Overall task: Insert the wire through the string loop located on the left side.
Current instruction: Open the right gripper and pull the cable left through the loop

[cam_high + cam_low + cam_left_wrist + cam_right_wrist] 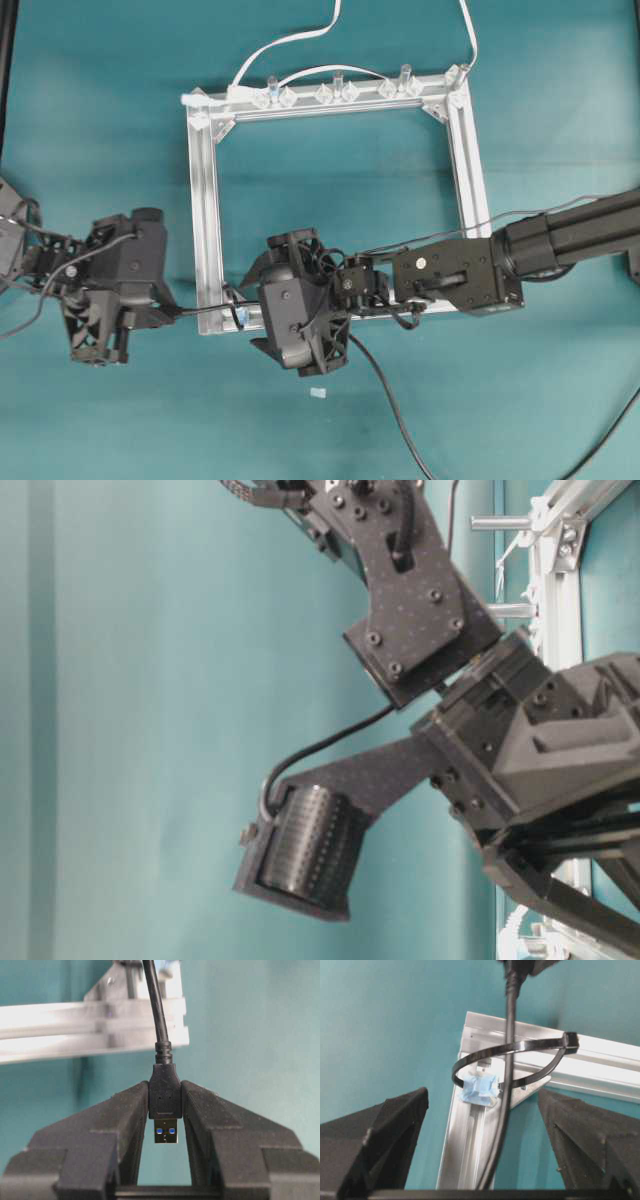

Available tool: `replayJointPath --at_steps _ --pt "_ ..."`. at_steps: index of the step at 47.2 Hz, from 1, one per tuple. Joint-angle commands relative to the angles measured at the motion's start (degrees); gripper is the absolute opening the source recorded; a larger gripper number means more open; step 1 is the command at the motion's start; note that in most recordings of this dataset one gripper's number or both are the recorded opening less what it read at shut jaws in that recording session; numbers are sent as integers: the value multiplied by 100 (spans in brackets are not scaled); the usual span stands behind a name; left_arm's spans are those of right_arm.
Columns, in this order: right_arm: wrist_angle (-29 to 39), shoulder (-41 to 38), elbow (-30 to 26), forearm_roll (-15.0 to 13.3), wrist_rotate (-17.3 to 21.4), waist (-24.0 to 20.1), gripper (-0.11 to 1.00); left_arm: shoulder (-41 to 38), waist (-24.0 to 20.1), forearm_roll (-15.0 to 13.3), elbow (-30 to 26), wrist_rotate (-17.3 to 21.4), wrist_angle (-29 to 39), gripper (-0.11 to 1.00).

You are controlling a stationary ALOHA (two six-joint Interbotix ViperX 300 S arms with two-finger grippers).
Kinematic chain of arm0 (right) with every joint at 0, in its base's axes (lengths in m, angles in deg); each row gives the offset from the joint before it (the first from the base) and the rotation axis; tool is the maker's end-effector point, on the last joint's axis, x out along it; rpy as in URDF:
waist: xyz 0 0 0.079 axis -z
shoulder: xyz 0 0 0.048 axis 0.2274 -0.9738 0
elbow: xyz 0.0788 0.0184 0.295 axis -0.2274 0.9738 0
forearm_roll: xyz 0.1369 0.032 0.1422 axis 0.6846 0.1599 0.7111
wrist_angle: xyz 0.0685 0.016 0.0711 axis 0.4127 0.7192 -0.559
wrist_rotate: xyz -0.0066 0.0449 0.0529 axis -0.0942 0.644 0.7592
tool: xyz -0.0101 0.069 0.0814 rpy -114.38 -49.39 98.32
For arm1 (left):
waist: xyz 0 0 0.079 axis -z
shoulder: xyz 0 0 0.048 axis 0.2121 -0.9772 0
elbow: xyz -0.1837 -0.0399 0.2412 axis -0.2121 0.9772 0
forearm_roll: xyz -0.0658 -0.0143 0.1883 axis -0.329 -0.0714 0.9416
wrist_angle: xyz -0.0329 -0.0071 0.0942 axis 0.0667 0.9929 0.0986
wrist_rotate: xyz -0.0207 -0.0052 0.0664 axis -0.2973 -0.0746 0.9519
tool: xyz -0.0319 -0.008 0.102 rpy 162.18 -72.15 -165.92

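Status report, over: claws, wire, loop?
Left claw shut on wire plug. Right claw open, empty. Wire runs through string loop. Nothing blocking.

Frame: silver square frame lying flat on the worktop
White cable: white cable curving off frame's top bar
Clips: clear plastic clips along top bar

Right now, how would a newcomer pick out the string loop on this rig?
Find the silver square frame and go to its lower-left corner. There a thin black loop stands off the rail beside a pale blue tape scrap; unlike the clear clips along the top, the black wire runs through it.
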State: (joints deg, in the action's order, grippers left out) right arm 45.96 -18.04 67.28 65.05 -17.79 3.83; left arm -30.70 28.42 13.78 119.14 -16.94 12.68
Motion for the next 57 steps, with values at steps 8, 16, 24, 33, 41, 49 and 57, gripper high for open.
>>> replayJointPath --at_steps 8,16,24,33,41,49,57 --pt "-35 132 -44 -18 -9 -9 91 510 149 -18 176 -79 352 23" --pt "-26 132 -44 -18 -9 -18 90 756 176 -18 290 -88 615 23" --pt "-18 132 -44 -18 -9 -18 90 976 185 -26 413 -88 747 23" --pt "-9 132 -44 -18 -9 -9 90 1037 185 -26 483 -79 800 23" --pt "-9 132 -44 -18 -9 -9 90 976 185 -26 492 -79 773 23" --pt "-18 132 -44 -18 -9 -18 90 984 202 -26 598 -88 545 23" --pt "-18 132 -44 -18 -9 -9 90 976 255 -26 650 -44 466 23"
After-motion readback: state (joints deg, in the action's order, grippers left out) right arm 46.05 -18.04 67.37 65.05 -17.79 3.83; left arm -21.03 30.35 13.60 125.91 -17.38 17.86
